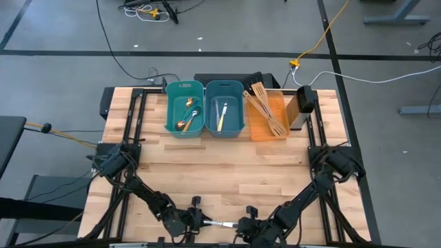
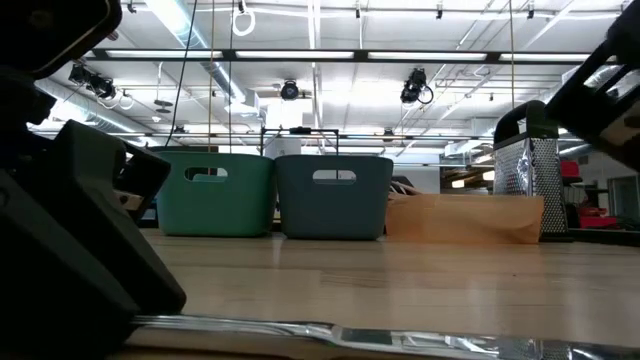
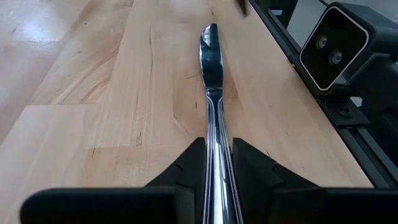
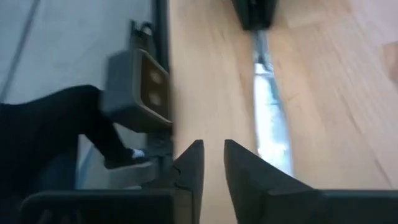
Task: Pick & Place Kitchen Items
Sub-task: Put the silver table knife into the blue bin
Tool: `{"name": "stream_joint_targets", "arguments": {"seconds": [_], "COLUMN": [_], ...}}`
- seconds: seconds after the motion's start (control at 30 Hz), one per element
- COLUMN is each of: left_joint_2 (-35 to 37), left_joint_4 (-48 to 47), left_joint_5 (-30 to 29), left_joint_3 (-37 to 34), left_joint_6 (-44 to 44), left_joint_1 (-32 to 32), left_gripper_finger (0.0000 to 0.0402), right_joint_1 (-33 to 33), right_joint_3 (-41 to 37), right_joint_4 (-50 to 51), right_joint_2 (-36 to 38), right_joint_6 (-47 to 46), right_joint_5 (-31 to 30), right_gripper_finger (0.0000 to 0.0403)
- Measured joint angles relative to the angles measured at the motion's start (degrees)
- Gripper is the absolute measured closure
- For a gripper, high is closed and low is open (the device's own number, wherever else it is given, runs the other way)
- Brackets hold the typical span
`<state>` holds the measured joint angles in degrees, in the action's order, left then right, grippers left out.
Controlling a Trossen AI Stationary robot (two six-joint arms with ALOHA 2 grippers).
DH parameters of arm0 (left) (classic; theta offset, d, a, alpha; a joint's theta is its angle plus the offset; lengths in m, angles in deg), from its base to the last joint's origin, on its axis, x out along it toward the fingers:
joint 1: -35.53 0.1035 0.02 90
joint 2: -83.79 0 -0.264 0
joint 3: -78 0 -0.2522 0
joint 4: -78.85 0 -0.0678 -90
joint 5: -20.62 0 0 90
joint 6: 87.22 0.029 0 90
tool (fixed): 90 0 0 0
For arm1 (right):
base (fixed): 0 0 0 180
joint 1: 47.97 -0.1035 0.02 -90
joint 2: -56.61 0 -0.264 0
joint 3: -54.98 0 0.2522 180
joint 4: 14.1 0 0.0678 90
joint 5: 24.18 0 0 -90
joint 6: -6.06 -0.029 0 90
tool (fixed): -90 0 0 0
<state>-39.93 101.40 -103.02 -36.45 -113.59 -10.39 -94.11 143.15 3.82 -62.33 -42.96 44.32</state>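
A silver table knife (image 1: 219, 224) lies level near the table's near edge, between my two grippers. My left gripper (image 1: 204, 222) is shut on its handle, and the blade (image 3: 210, 56) points away toward the right arm. My right gripper (image 4: 213, 149) is empty, with a narrow gap between its fingers, and sits beside the blade's tip (image 4: 270, 118). At the far side, a green-teal bin (image 1: 185, 107) holds a gold spoon and a blue-handled spoon. A blue-teal bin (image 1: 224, 107) holds cream-handled cutlery. An orange tray (image 1: 267, 117) carries pale wooden spatulas. My left gripper pinches the knife's handle (image 3: 217, 134) between its two fingers (image 3: 193, 163). It comes in slanting down from the table's left side. The knife runs straight forward out of the fingers, along them and not across. It stays level and low over the wood; I cannot tell whether it rests on the table.
A metal box grater (image 1: 301, 107) stands right of the orange tray; it also shows in the low view (image 2: 535, 185). A wide stretch of bare wooden tabletop (image 1: 220, 172) lies between the bins and the grippers. Black frame rails (image 3: 323, 106) run along the table's near edge.
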Motion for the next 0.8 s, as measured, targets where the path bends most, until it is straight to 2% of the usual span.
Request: {"name": "stream_joint_targets", "arguments": {"seconds": [0.23, 0.37, 0.53, 0.8], "left_joint_2": [0.0, 0.0, 0.0, -0.1], "left_joint_4": [0.0, 0.3, 0.4, 1.2], "left_joint_5": [0.2, 0.7, 0.8, 0.8], "left_joint_3": [0.0, 0.0, 0.0, -0.1], "left_joint_6": [0.0, 0.0, -0.1, 0.0], "left_joint_1": [0.1, 0.1, 0.1, 0.1], "left_gripper_finger": [0.0332, 0.0332, 0.0332, 0.0332], "right_joint_1": [0.9, 1.2, 1.3, 1.4], "right_joint_3": [0.0, 0.0, 0.0, 0.0], "right_joint_4": [0.7, 1.7, 3.6, 6.1], "right_joint_2": [-0.8, -0.9, -0.9, -0.9], "right_joint_6": [0.4, 1.2, 1.3, -0.1], "right_joint_5": [-0.1, -0.8, -2.9, -3.1], "right_gripper_finger": [0.0259, 0.0232, 0.0225, 0.0225]}}
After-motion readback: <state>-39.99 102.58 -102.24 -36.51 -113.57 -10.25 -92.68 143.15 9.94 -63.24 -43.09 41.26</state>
